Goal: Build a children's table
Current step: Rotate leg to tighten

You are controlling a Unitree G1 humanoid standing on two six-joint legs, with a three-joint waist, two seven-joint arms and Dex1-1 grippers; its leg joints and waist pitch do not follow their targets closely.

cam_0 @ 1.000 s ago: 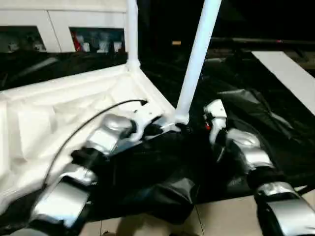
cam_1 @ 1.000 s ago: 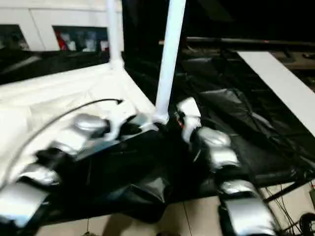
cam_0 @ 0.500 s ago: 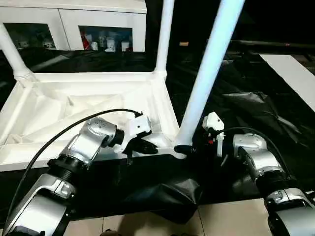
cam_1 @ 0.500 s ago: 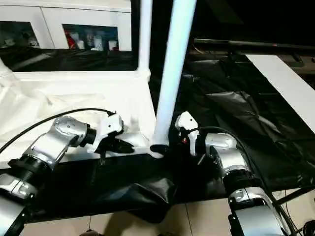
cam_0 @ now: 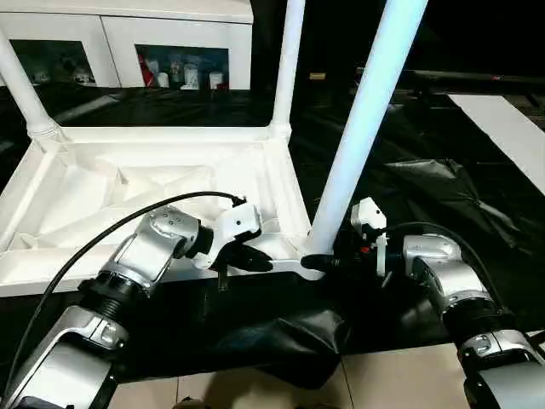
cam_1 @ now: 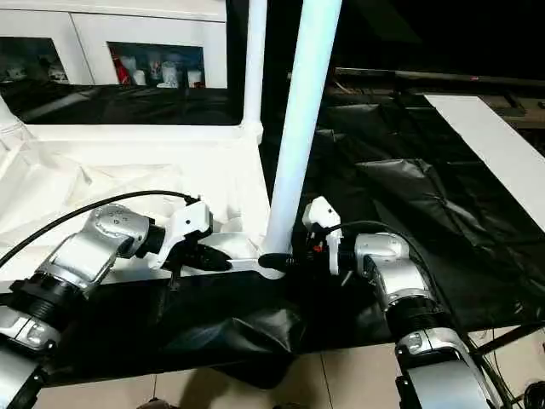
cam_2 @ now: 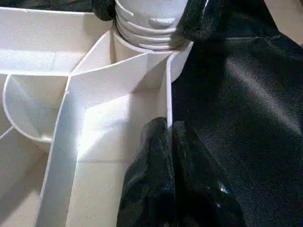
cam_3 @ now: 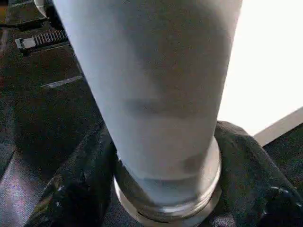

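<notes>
Black sheeting (cam_0: pixel 426 179) lying under everything, white cabinet (cam_0: pixel 128 34) standing behind, upturned table top (cam_0: pixel 153 183) resting ribs-up, near leg (cam_0: pixel 362 128) leaning right from corner socket, right gripper (cam_0: pixel 319 260) clasping its base, left gripper (cam_2: pixel 168 142) pinching top's rim.

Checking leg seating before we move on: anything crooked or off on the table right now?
Yes: the near leg leans to the robot's right, while the far-corner leg stands about plumb. The right pincer clasps its base at the corner socket; the left pincer pinches the top's rim.
</notes>
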